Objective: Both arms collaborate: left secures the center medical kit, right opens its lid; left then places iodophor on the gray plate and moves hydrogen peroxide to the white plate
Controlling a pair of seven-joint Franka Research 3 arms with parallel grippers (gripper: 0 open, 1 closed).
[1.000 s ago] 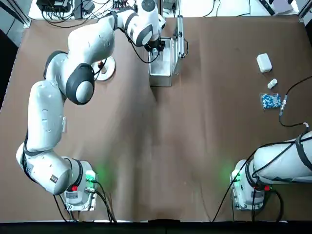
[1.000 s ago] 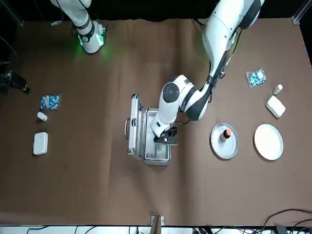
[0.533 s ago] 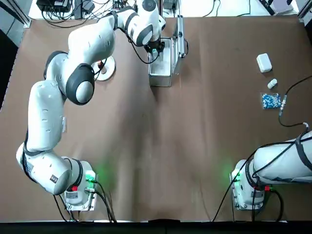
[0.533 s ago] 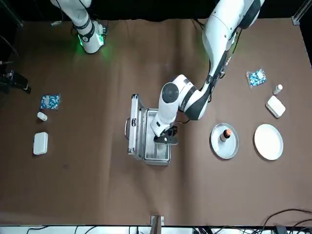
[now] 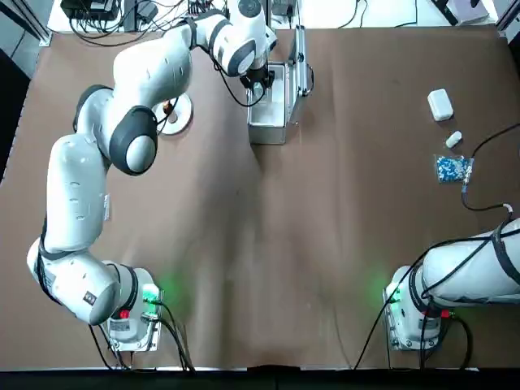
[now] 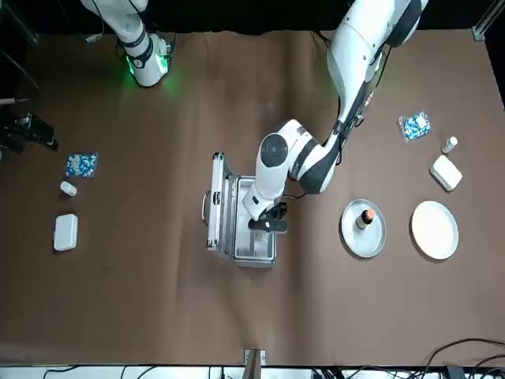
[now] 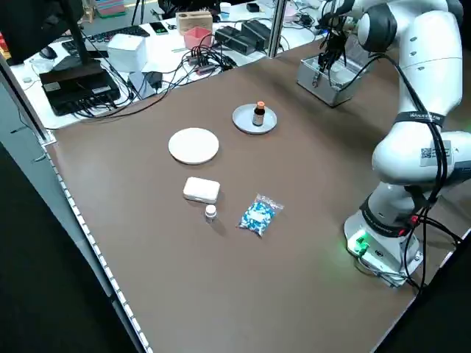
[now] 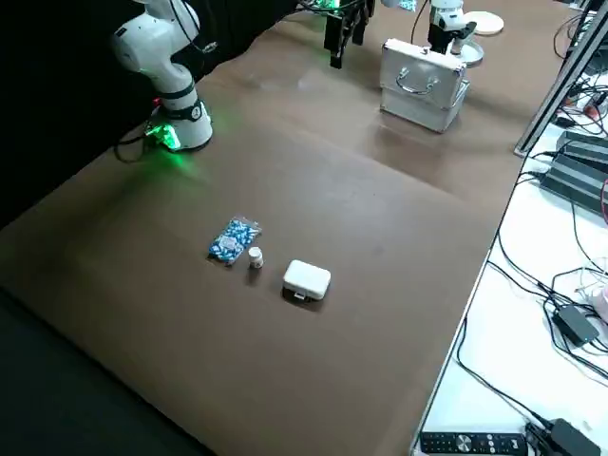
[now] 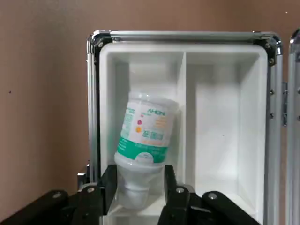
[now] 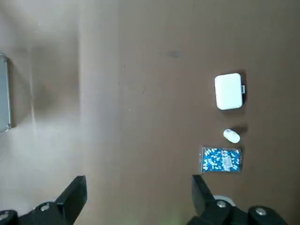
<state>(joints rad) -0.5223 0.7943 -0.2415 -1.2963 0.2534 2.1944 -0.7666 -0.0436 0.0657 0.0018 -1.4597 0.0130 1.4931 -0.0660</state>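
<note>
The medical kit stands open at the table's middle, its lid raised upright on the hinge side. My left gripper reaches down into the case, shut on the cap end of the hydrogen peroxide, a pale bottle with teal marking that leans in one compartment. In the front view the left gripper is over the case. The iodophor stands upright on the gray plate. Beside it lies the bare white plate. My right gripper hangs open high above the table, away from the kit.
A white box, a small white vial and a blue packet lie on the robot's right side. A matching packet, vial and box lie beyond the plates. Cables run along the far edge.
The left gripper has shifted very slightly inside the case. The right gripper has moved a little at the left edge of the front view.
</note>
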